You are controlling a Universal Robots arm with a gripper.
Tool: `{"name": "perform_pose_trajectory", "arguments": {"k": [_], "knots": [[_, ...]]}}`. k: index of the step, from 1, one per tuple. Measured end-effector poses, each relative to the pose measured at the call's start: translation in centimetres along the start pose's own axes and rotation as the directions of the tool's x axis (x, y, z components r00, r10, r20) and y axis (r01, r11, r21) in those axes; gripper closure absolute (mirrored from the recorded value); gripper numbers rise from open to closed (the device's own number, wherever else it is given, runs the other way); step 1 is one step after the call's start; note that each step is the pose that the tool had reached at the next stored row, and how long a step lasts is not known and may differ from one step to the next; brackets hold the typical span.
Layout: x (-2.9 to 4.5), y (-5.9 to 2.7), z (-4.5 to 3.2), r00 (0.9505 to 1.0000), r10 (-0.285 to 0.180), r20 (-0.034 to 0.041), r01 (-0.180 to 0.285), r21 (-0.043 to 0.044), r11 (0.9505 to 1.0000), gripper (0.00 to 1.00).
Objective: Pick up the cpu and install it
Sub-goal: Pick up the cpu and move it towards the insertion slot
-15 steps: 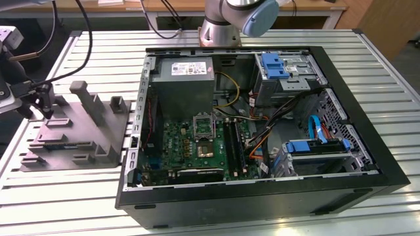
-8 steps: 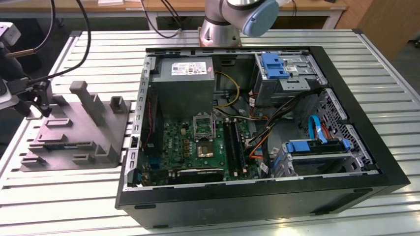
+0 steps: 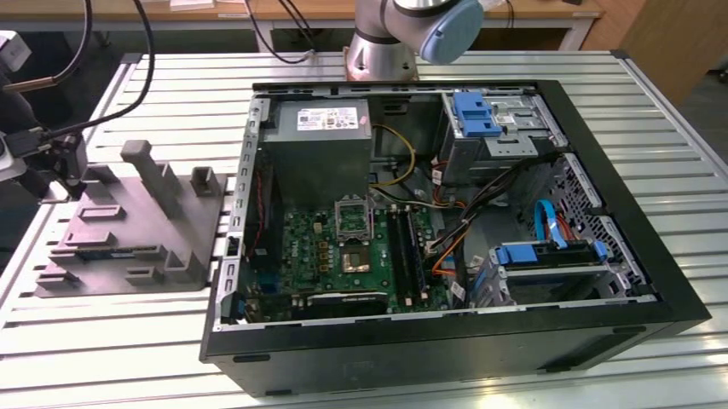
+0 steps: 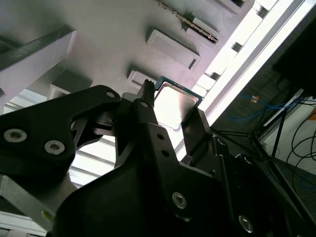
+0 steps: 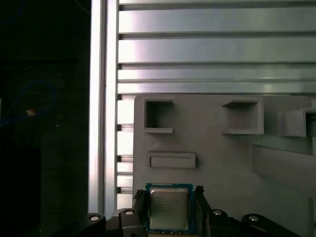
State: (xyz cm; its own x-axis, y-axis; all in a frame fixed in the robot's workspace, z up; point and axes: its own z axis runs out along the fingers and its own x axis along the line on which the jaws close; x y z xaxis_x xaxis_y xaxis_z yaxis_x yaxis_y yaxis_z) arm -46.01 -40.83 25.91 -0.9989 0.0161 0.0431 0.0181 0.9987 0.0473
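The cpu [image 5: 169,208] is a small flat square chip with a silver top and a blue-green rim. It sits between the two black fingers of my gripper [image 5: 170,201], one finger against each side edge, so the gripper is shut on it. The second wrist view shows the same cpu [image 4: 174,105] between the fingertips [image 4: 146,92], just off the face of the grey plastic holder block [image 4: 98,44]. In the exterior view my gripper [image 3: 54,189] is at the far left, at the outer end of the holder block [image 3: 125,230].
An open black computer case [image 3: 455,341] lies on the slatted aluminium table [image 3: 114,341], to the exterior view's right of the block. Its green motherboard carries the silver socket frame [image 3: 355,230]. Upright posts [image 3: 153,175] rise from the block. Cables hang at the upper left.
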Motion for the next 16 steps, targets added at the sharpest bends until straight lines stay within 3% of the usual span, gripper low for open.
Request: {"name": "perform_pose_trajectory", "arguments": {"k": [16], "knots": [[0.13, 0.14, -2.93, 1.0000, 0.000, 0.0000, 0.000, 0.0000, 1.0000, 0.53]]}}
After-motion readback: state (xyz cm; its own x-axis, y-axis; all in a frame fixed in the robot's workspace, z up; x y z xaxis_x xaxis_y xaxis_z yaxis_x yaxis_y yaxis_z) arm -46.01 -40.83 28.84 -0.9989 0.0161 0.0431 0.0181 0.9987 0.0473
